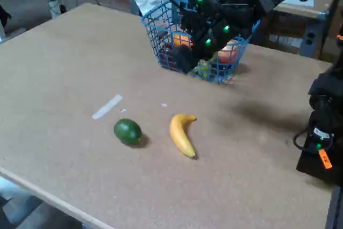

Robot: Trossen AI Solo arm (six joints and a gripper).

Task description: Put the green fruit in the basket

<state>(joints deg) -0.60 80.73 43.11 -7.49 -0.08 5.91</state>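
The green fruit [127,131], small, dark and smooth, lies on the brown table in front of the centre, left of a yellow banana [181,135]. The blue wire-mesh basket [154,27] stands at the back of the table with several fruits inside. My gripper [184,57], black with green lights on the wrist, hangs over the basket's front part, far from the green fruit. Its dark fingers blend into the basket's contents, so their gap does not show. Nothing can be made out between them.
A white strip of tape [107,106] lies on the table [64,63] left of the green fruit. The arm's black base [321,132] stands at the right edge. The table's front edge runs diagonally at the lower left.
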